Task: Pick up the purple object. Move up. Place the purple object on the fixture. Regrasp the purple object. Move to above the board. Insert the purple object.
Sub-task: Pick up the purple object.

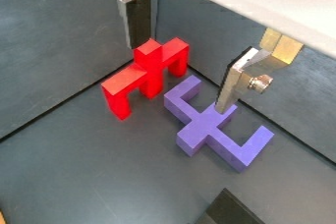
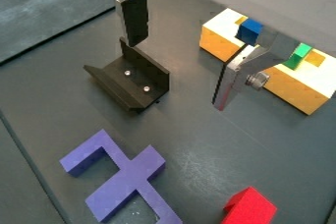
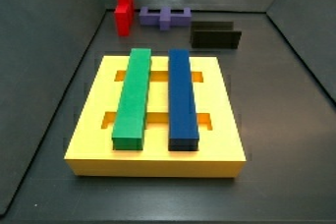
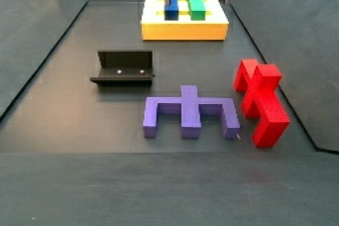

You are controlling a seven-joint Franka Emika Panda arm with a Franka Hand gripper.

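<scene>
purple object [image 4: 192, 112] is lying flat on the dark floor [image 4: 79, 91], just beside the red piece [image 4: 261, 99] and near the fixture [image 4: 123, 68], well apart from the board [image 3: 157, 110]. board is carrying a green bar [image 3: 133, 97] and a blue bar [image 3: 182, 98] side by side in its slots. gripper [image 1: 184, 46] is hanging above the purple object, fingers [image 1: 136, 17] spread wide, grasping nothing.
</scene>
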